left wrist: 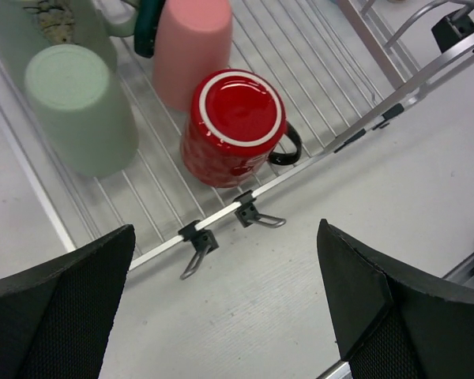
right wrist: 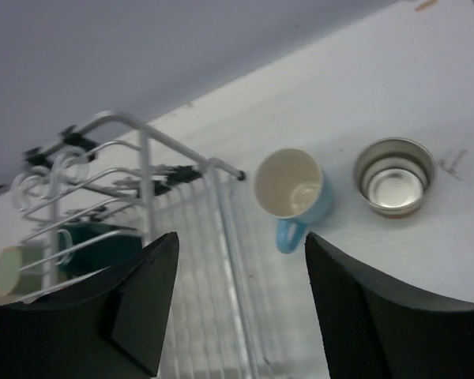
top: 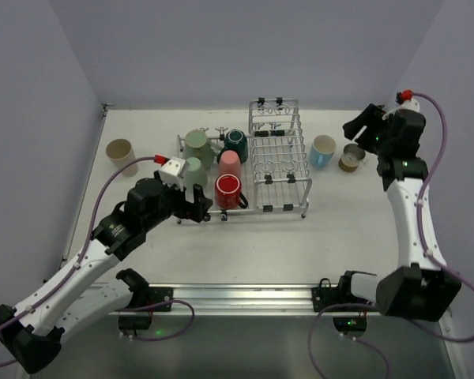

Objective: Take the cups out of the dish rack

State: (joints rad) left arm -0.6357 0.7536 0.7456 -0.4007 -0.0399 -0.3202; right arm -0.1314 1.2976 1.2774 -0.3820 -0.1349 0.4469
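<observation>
The dish rack (top: 278,154) stands mid-table, and its low grid (left wrist: 221,215) holds several upturned cups: a red mug (top: 227,190) (left wrist: 233,126), a pink cup (top: 230,163) (left wrist: 191,51), a sage green cup (top: 193,170) (left wrist: 79,106), a green mug (top: 197,144) and a dark teal mug (top: 236,144) (right wrist: 95,245). My left gripper (top: 201,207) (left wrist: 225,300) hovers open over bare table just in front of the rack's near rail, facing the red mug. A light blue mug (top: 323,150) (right wrist: 292,185) stands upright on the table right of the rack. Above and right of it my right gripper (top: 362,125) (right wrist: 241,253) is open and holds nothing.
A metal cup (top: 351,158) (right wrist: 393,175) stands beside the light blue mug. A beige cup (top: 121,154) sits on the table far left of the rack. The rack's raised section is a wire shelf with bars and scrolls. Grey walls enclose the table.
</observation>
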